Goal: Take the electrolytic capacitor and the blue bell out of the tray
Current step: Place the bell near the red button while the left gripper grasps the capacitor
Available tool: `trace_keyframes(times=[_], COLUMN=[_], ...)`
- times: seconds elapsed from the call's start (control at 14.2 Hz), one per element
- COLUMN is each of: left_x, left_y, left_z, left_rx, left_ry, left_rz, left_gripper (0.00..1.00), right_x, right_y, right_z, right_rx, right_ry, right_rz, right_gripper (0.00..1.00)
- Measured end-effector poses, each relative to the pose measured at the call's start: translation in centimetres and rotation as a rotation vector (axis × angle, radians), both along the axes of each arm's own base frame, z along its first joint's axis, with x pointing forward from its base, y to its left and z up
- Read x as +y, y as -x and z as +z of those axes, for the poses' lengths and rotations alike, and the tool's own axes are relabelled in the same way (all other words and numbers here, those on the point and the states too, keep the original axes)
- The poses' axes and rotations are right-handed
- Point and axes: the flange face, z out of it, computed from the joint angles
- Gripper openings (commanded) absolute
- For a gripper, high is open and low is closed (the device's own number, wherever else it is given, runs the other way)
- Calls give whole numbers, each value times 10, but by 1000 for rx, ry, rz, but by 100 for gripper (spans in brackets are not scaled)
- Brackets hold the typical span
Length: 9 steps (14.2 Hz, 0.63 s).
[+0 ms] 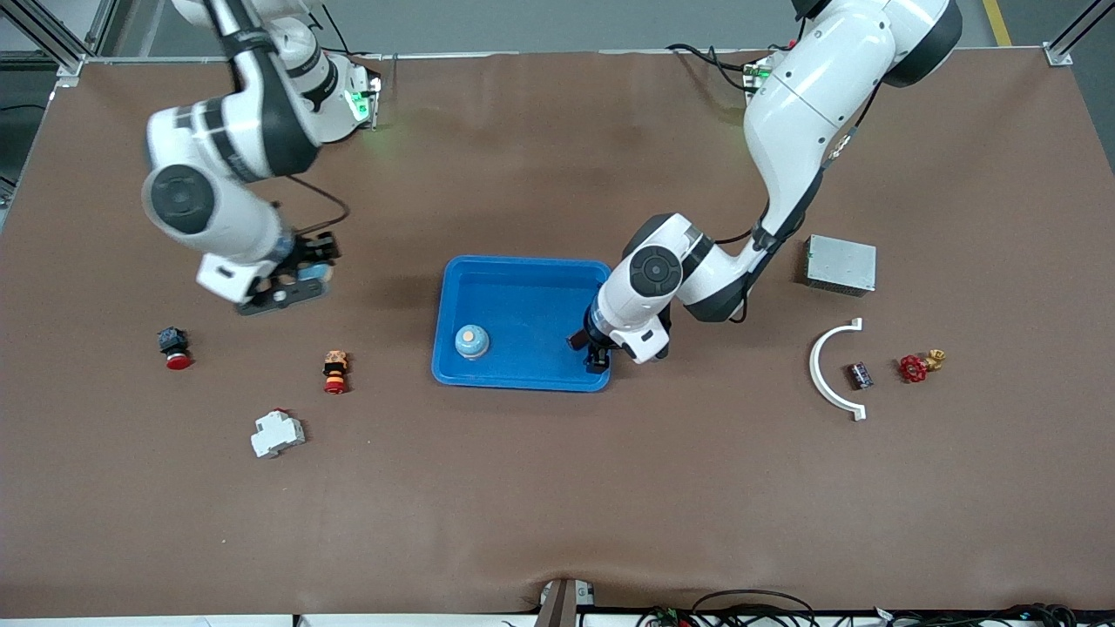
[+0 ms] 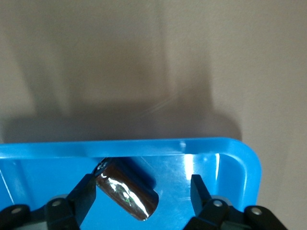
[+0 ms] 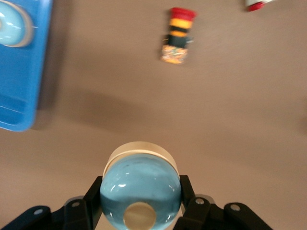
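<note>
A blue tray (image 1: 523,274) sits mid-table with a light-blue bell (image 1: 471,341) in it. My left gripper (image 1: 598,355) is low in the tray's corner toward the left arm's end. In the left wrist view it (image 2: 144,182) is open. A dark shiny capacitor (image 2: 127,194) lies on the tray floor (image 2: 211,165) between the fingers, close to one finger and apart from the other. My right gripper (image 1: 300,279) is over bare table toward the right arm's end. It (image 3: 140,184) is shut on a second light-blue bell (image 3: 139,187).
A red push button (image 1: 174,348), an orange-red switch (image 1: 335,371) and a white breaker (image 1: 277,433) lie toward the right arm's end. A grey box (image 1: 840,264), a white curved piece (image 1: 827,370), another small capacitor (image 1: 861,375) and a red valve (image 1: 915,367) lie toward the left arm's end.
</note>
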Motion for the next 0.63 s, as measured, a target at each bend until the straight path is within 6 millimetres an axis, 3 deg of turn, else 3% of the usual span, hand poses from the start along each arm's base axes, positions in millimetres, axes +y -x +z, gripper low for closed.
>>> trace_keyframes(times=[0.14,0.35,0.42,0.56,0.63], left_x=[-3,-14,-17,-19,-18], left_y=[2,13,16,17,17], left_z=[0,-3,-4,-6,-7], left_rx=[2,5,6,8,7], left_ry=[-1,-3,-3,-4,-4], left_rz=[-1,-19,-24,-27,-26], left_gripper=[66,61,53,29,9], right_x=[-40,-78,-90,-114,-124], right_y=[-9,-18,-19,-17,-15], right_z=[-1,-16,-26,-51,-63], right_rx=[-31,-96,-125,-168,-172], right_ry=[-24,-31,-35,-35,-34], right_rz=[29,95,118,149,158], right_gripper=[21,21,21,21,21])
